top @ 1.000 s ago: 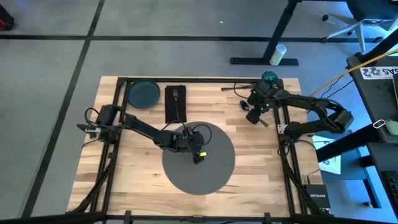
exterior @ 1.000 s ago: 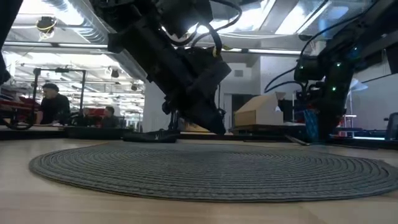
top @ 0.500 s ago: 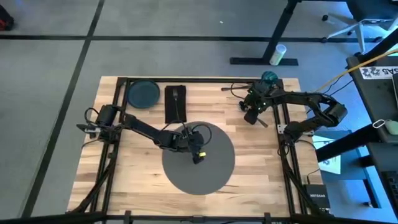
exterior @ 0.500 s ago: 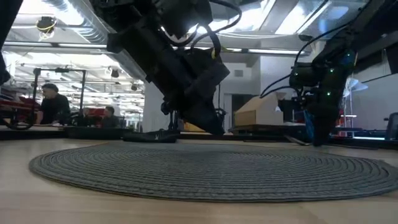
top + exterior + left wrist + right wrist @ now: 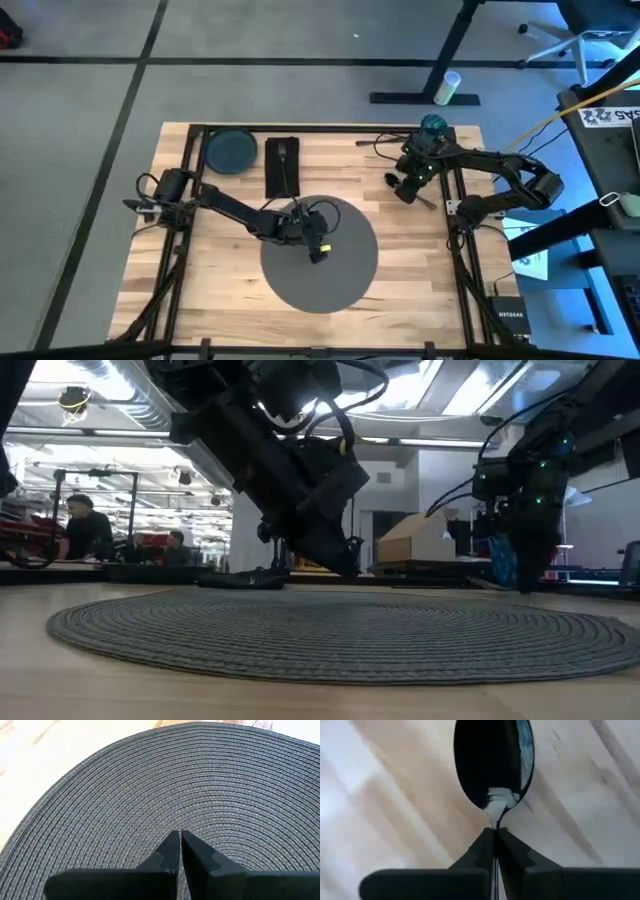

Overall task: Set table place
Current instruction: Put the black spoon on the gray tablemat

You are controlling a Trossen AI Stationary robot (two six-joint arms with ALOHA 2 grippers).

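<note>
Pinching spoon point(image 5: 492, 762) neck, handle hidden, right gripper point(image 5: 493, 836)

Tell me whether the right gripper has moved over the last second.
Yes, slightly. In the high view the right gripper, shut on a spoon, sits a little nearer the table's front edge than a second ago.

— What do the arms look like?
— Both are black, jointed, with loose black cables looping off them. The left arm point(image 5: 235, 210) carries a small yellow mark near its wrist, over the round mat point(image 5: 345, 275).
— And the right arm point(image 5: 490, 165)?
— Tiny green lights glow on its wrist. Its fingers point(image 5: 515, 857) are matte black wedges tapering to narrow tips.
</note>
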